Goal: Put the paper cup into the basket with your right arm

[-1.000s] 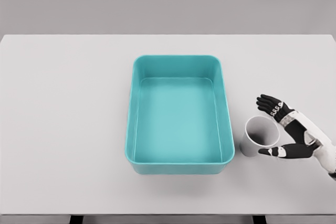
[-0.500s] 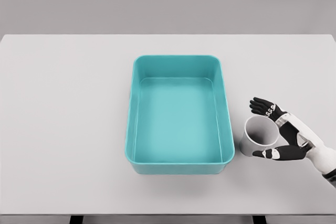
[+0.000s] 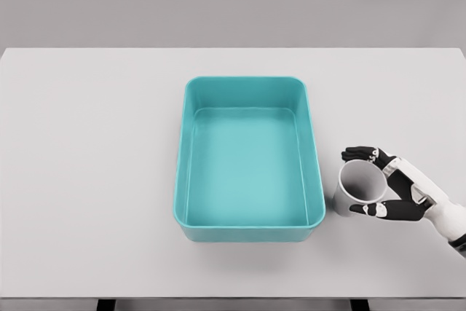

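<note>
the right hand (image 3: 389, 183) enters from the lower right corner of the tabletop (image 3: 87, 180). its fingers (image 3: 358, 154) curve over the far side of the paper cup (image 3: 360, 187) and the thumb lies at the near side of the rim; whether the grip is fully closed cannot be told. the paper cup sits on the tabletop near the right edge, just beside the right wall of the basket (image 3: 250, 159), mouth facing up and nothing visible inside. the teal basket stands at the tabletop centre, open side up, holding nothing.
</note>
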Robot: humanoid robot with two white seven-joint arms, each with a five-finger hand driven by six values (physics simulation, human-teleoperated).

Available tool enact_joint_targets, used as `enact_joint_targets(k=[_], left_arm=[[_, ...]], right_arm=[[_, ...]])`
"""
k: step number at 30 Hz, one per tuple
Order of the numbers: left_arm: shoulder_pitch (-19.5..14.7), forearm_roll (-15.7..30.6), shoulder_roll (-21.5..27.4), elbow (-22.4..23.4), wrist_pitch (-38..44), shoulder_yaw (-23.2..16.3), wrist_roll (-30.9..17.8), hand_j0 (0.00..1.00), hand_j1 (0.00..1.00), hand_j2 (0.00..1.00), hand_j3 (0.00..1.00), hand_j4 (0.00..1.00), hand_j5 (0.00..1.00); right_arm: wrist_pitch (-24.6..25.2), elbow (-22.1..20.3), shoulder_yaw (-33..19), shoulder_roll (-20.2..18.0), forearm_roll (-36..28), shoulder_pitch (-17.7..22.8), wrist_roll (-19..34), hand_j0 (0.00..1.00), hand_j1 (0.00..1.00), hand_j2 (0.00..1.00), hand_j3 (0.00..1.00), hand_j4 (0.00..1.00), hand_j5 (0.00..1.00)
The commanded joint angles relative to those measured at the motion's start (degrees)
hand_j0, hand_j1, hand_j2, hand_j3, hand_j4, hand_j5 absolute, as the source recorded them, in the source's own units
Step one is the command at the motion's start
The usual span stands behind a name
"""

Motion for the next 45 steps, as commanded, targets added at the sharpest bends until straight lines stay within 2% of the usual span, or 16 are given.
enact_joint_targets(k=[1,9,20,32,45], left_arm=[[0.0,0.0,0.0,0.0,0.0,0.0,0.0,1.0,1.0,1.0,1.0,1.0,1.0],[0.0,0.0,0.0,0.0,0.0,0.0,0.0,1.0,1.0,1.0,1.0,1.0,1.0],[0.0,0.0,0.0,0.0,0.0,0.0,0.0,1.0,1.0,1.0,1.0,1.0,1.0],[0.0,0.0,0.0,0.0,0.0,0.0,0.0,1.0,1.0,1.0,1.0,1.0,1.0],[0.0,0.0,0.0,0.0,0.0,0.0,0.0,1.0,1.0,1.0,1.0,1.0,1.0]], right_arm=[[0.0,-0.1,0.0,-0.1,0.2,0.0,0.0,0.78,0.78,0.78,0.78,0.78,0.78],[0.1,-1.9,-0.3,-0.1,0.1,0.3,0.0,0.71,0.71,0.71,0.71,0.71,0.71],[1.4,-2.6,-1.8,-0.2,0.0,-0.1,1.1,0.69,0.69,0.69,0.69,0.69,0.69],[1.7,-2.6,-2.9,-0.9,-0.4,-1.0,1.5,0.69,0.69,0.69,0.69,0.69,0.69],[2.8,-2.6,-3.3,-2.3,-0.9,-4.0,1.6,0.69,0.69,0.69,0.69,0.69,0.69]])
